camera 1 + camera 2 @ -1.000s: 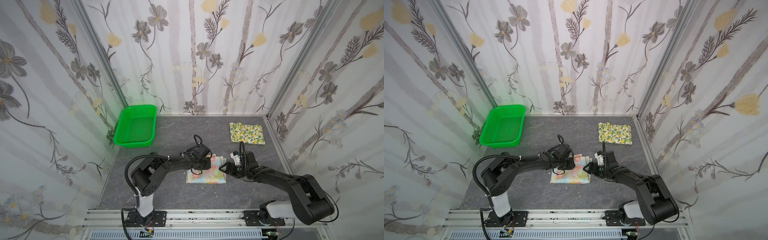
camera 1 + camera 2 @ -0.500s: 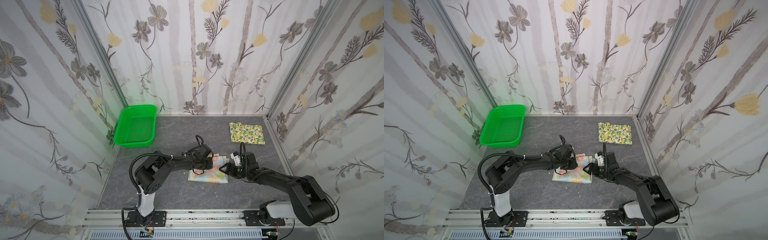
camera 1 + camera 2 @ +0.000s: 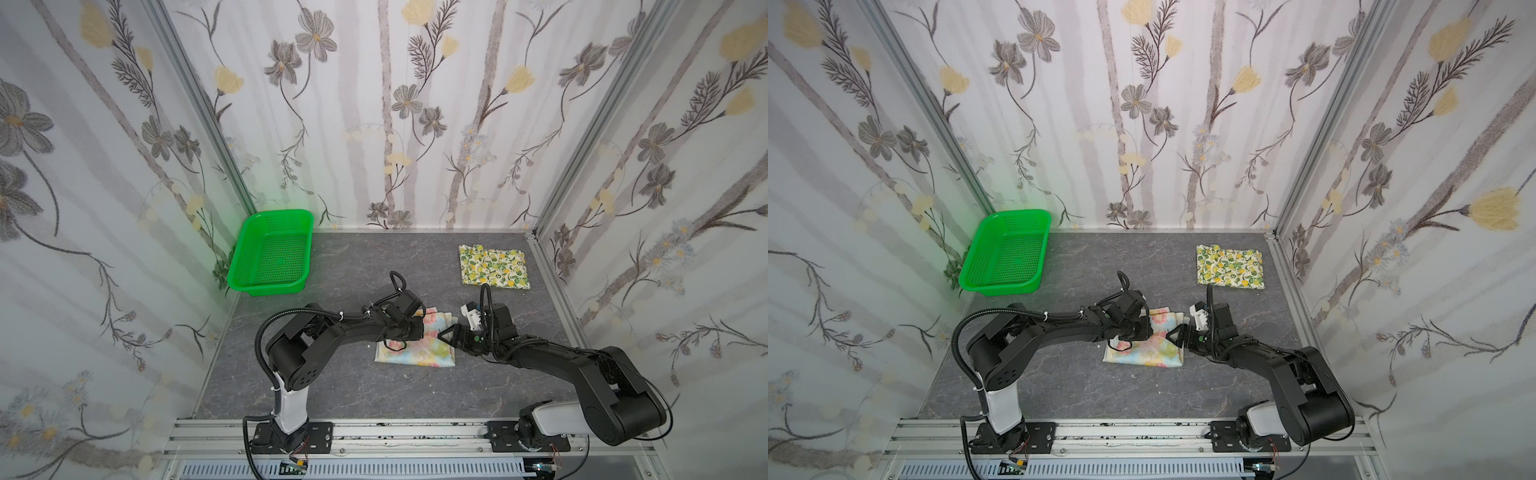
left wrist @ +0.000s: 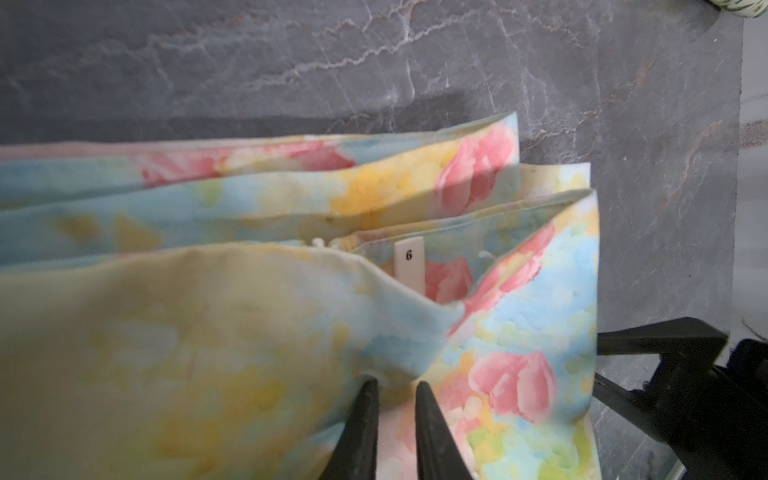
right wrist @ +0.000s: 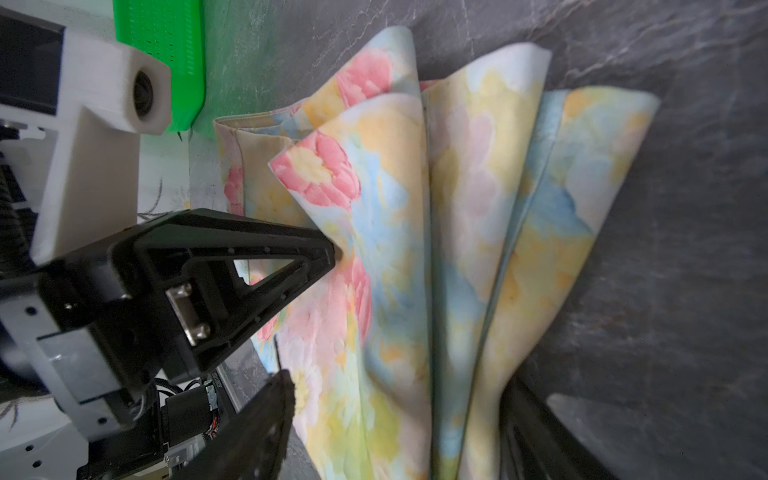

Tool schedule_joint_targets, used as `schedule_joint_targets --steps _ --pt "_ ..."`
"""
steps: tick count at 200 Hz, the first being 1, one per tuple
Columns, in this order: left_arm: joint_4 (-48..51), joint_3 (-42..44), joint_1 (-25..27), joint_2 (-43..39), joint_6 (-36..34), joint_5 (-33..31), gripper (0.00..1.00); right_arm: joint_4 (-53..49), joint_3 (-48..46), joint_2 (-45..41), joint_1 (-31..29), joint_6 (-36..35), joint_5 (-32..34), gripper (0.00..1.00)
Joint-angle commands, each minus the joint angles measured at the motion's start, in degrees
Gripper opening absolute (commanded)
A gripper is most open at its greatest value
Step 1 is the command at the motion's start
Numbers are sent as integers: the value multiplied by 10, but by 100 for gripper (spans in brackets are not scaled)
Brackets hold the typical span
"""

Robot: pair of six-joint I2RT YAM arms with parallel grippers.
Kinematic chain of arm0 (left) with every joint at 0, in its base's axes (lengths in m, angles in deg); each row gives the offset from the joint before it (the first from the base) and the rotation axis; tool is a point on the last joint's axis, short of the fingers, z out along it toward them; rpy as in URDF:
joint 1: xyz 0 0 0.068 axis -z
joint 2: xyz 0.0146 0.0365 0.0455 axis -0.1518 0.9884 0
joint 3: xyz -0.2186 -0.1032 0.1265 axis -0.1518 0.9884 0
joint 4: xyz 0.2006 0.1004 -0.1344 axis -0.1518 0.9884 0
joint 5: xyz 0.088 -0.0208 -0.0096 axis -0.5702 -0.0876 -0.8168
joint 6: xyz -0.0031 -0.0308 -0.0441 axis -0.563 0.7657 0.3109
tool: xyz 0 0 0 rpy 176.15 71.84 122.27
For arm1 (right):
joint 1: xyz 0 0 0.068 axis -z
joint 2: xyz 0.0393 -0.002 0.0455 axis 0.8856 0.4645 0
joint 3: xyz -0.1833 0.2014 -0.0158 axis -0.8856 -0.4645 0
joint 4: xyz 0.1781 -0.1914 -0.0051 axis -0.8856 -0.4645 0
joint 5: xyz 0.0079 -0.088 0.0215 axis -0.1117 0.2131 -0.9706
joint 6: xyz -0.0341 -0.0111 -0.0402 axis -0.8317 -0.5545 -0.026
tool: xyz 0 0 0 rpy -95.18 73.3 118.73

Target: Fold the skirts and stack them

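Both arms stretch low from the 6 o'clock edge of the surface (image 3: 353, 386) toward its centre. The left gripper (image 4: 395, 382) pinches a fold of the pastel skirt (image 3: 419, 353) there. The right gripper (image 3: 446, 332) stands wide astride the skirt's 3 o'clock edge. A white tag (image 4: 409, 257) reads "6". The lemon skirt (image 3: 493, 266) lies folded at 2 o'clock.

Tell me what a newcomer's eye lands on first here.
The bright green basket in the far-left corner stands out most. In the middle lies the pastel floral skirt: the left hand pinches a fold of it, the right hand stands open at its edge. A folded lemon skirt lies at the far right.
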Motion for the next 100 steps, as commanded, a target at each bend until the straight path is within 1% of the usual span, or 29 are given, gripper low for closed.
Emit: schedule_joint_targets --steps 1,15,19,31,40,52,63,78,100 --pt "15 1 3 9 8 -2 21 -8 -15 16 -3 22 10 73" --pt "14 -2 4 11 11 0 21 23 -28 17 -4 35 -2 68" --pt "14 -3 5 12 11 1 20 31 -30 35 -4 37 -5 66" --pt "14 -4 6 14 12 2 20 50 -39 40 -5 46 -8 62" --pt "14 -5 6 14 12 3 21 64 -44 44 -5 50 -9 62" --pt "14 -6 6 17 12 3 21 66 -46 47 -6 50 -5 58" --pt "14 -6 6 16 13 4 20 61 -46 46 -6 45 6 58" --pt "14 -6 7 15 13 4 21 56 -46 45 -6 42 25 67" --pt "14 -4 7 13 14 4 20 31 -44 34 -6 35 59 67"
